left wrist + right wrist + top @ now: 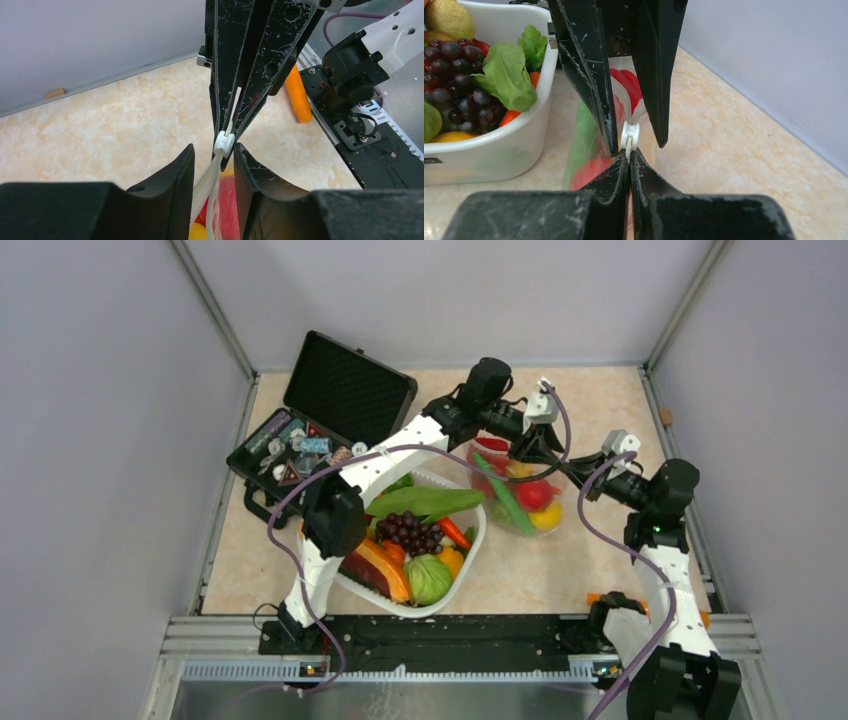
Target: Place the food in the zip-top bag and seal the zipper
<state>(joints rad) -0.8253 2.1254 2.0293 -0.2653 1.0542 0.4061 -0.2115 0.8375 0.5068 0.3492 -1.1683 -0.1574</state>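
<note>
While the zip-top bag (515,495) sits just right of the white basket (499,145), food (535,492) inside, my right claw (630,159) pinches the zipper (209,180) beside its white slider (630,136). My left claw (214,150) straddles that slider, narrow, not yet clamped: squeeze squarely, then pull straight along. The basket's little tag is unreadable.

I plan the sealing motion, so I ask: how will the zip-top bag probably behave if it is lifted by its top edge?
Probably floppy: the zip-top bag is thin crinkly film, so it should sag below the right gripper pinching its zipper. The food inside likely makes it bottom-heavy, and smooth film may slip.
</note>
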